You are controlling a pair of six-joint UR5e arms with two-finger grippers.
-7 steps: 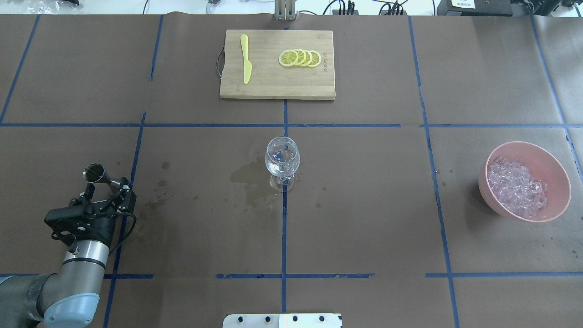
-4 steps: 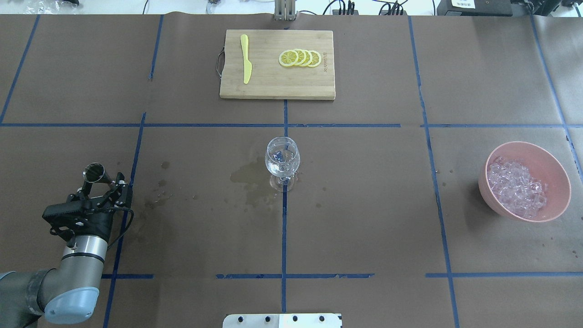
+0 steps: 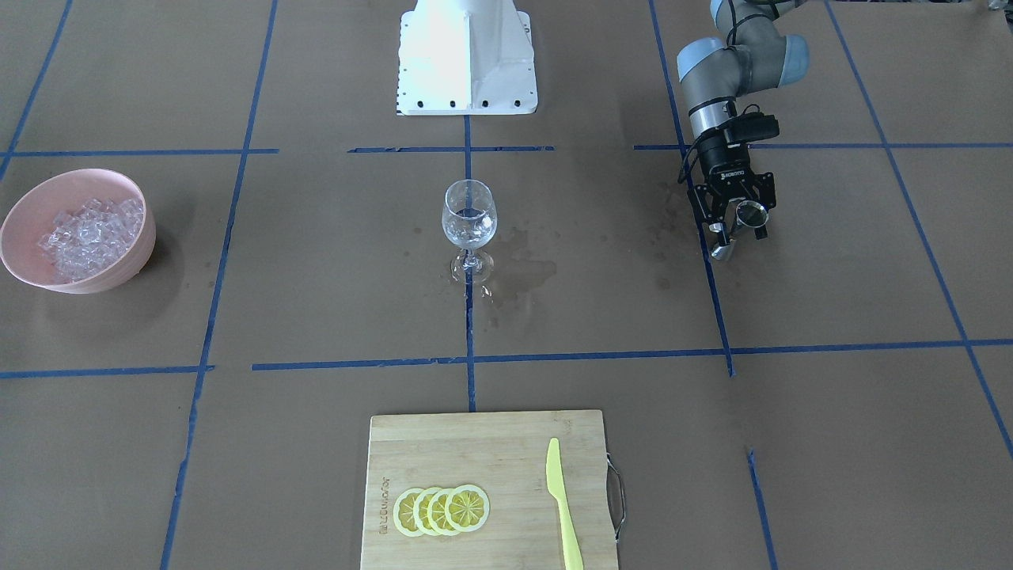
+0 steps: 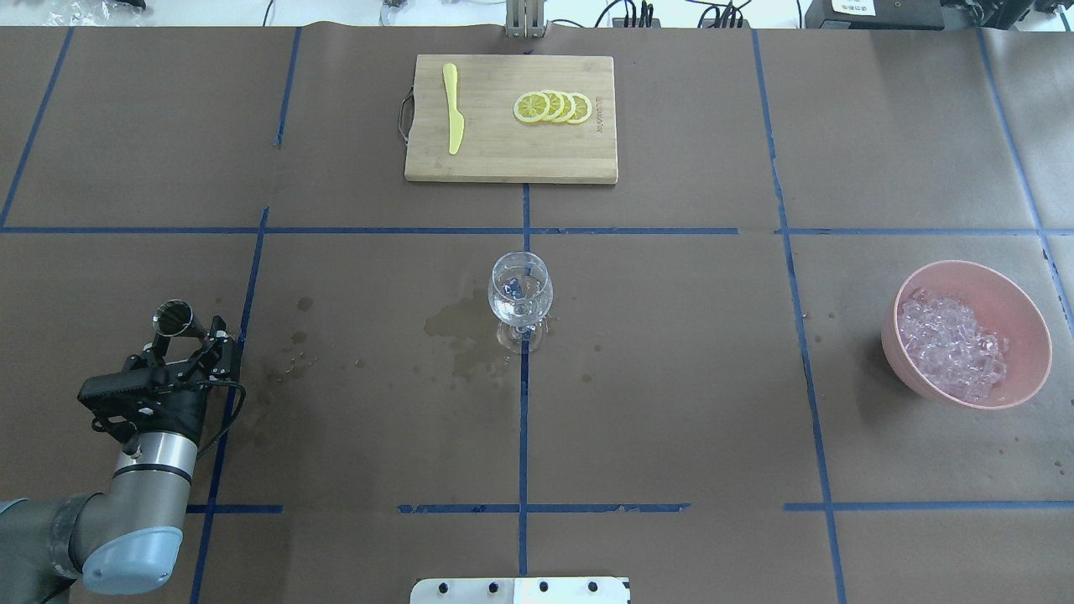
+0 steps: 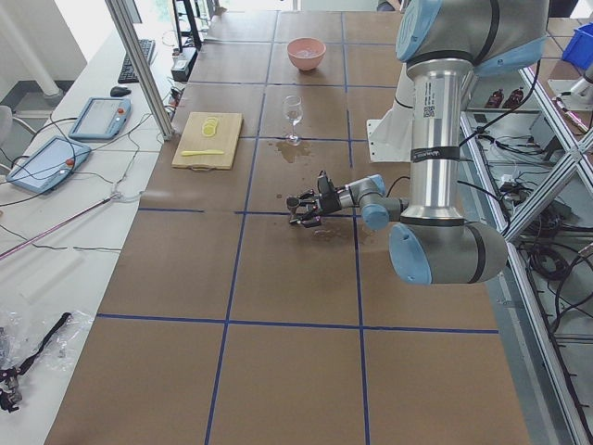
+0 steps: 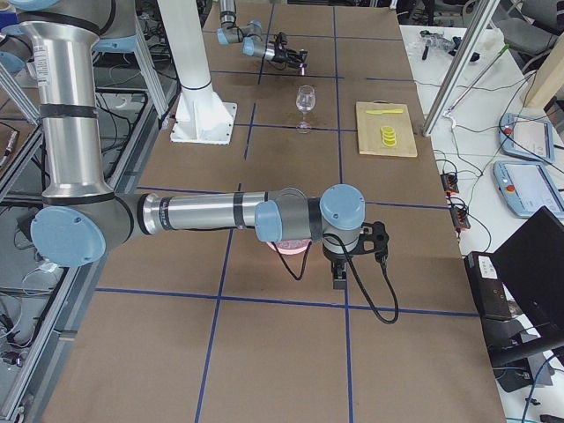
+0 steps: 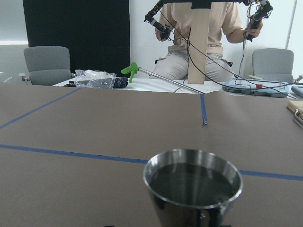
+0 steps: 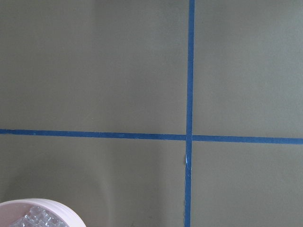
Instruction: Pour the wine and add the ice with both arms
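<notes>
Steel jigger (image 4: 174,318) between left gripper (image 4: 191,346) fingers, grip unclear; right gripper empty, whether open or closed unreadable.

Brown table (image 4: 671,377) with blue tape lines (image 4: 523,419); pink bowl (image 4: 1028,319); yellow knife (image 4: 453,109) and lemon slices (image 4: 554,107) on a tan board (image 4: 503,159).

The wine (image 4: 518,312), a small amount of clear liquid, is sitting in the bottom of the upright stemmed glass (image 4: 520,289) at the table's centre. The ice (image 4: 952,344), many small clear cubes, is lying heaped in the pink bowl (image 4: 1022,323) at the right side. The left arm (image 4: 138,495) is reaching in low at the near left, its gripper (image 4: 197,342) closing around a steel jigger (image 4: 174,318) tilted on its side. The right arm (image 6: 211,214) is showing only in the right side view, hanging off to the side of the bowl.
</notes>
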